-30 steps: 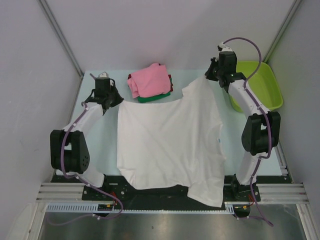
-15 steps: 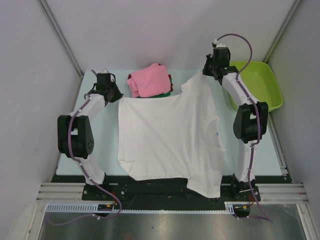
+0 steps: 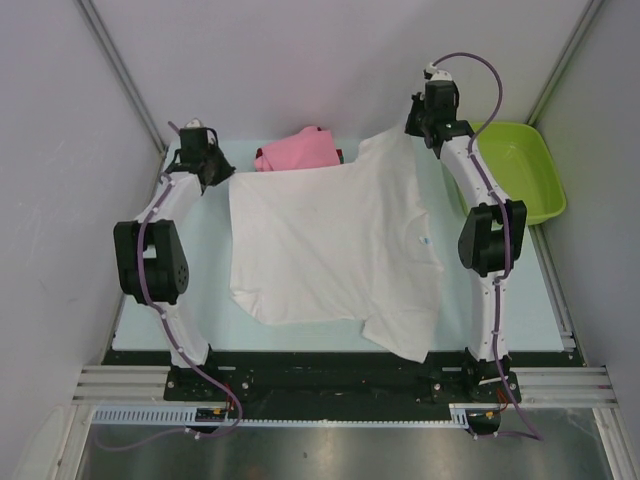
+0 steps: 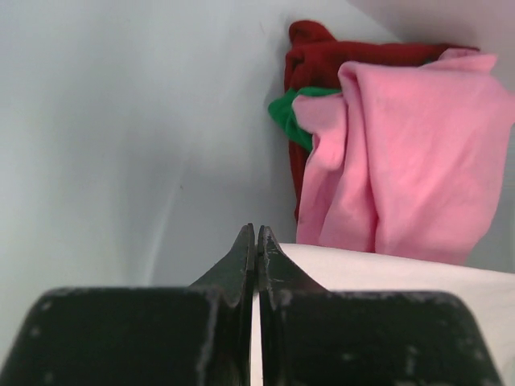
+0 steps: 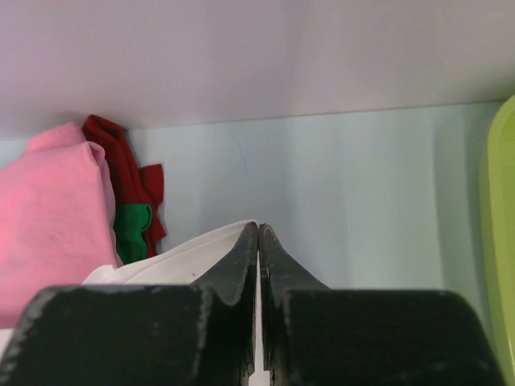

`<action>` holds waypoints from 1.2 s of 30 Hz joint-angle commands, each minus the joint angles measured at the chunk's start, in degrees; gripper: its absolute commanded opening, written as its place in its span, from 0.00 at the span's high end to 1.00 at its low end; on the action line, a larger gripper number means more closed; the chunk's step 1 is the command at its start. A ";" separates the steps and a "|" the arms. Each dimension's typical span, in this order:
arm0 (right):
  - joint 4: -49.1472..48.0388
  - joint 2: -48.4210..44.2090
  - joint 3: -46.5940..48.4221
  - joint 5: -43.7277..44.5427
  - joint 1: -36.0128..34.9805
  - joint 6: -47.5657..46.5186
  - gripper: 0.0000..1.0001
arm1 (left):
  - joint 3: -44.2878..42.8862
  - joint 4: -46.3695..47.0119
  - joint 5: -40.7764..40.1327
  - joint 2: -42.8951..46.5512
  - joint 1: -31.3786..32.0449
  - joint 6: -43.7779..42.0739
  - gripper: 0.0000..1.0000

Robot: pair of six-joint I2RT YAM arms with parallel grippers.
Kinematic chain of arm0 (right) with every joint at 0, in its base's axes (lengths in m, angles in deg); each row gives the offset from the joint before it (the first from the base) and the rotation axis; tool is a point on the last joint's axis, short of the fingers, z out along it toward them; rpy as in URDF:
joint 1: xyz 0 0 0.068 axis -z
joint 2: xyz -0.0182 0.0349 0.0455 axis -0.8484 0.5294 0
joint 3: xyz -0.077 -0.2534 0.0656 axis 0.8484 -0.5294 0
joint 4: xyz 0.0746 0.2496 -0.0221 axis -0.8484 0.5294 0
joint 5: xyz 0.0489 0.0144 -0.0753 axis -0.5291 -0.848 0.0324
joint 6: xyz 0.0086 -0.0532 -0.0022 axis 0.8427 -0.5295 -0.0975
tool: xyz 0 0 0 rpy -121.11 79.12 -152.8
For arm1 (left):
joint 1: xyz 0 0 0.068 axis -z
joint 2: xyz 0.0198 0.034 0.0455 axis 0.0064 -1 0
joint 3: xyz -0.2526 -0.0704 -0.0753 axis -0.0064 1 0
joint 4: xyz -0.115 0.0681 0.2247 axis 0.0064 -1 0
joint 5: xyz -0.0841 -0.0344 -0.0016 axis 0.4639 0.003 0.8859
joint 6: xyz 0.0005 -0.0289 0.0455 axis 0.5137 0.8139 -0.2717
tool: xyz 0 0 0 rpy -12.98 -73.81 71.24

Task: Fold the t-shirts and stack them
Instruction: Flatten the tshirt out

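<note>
A white t-shirt (image 3: pixel 335 245) with a small blue label hangs spread between my two grippers over the table's middle. My left gripper (image 3: pixel 222 172) is shut on its far left corner (image 4: pixel 386 273). My right gripper (image 3: pixel 410 135) is shut on its far right corner (image 5: pixel 185 257). Behind the shirt at the back lies a pile with the pink t-shirt (image 3: pixel 300 152) on top. In the left wrist view the pink t-shirt (image 4: pixel 410 153) lies over the dark red one (image 4: pixel 322 60) and the green one (image 4: pixel 290 117). All three also show in the right wrist view (image 5: pixel 48 217).
A lime-green plastic tub (image 3: pixel 515 170) stands at the back right, beside my right arm; its rim shows in the right wrist view (image 5: pixel 500 241). Grey walls close the table's left, back and right sides. The black rail (image 3: pixel 320 375) runs along the near edge.
Both grippers have moved toward the back wall, pulling the white t-shirt away from the near edge. Only one near corner of it still reaches a little over the front rail, and it now covers part of the pile.
</note>
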 commanded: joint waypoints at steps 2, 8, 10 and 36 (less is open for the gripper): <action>-0.81 2.66 3.99 1.19 0.38 -0.91 1.00 | -4.93 -0.47 0.70 -2.08 -0.52 -0.77 1.00; -0.55 4.34 4.69 1.54 0.38 -0.13 0.91 | -5.71 -0.99 0.18 -3.65 -0.61 -1.30 0.97; -0.55 4.25 4.96 2.59 0.37 0.58 0.28 | -7.46 -2.83 -0.70 -4.27 -0.70 -1.57 0.45; 0.59 -46.71 -46.00 13.92 -21.67 4.97 0.00 | 31.80 -7.49 -7.38 37.11 11.95 4.85 0.01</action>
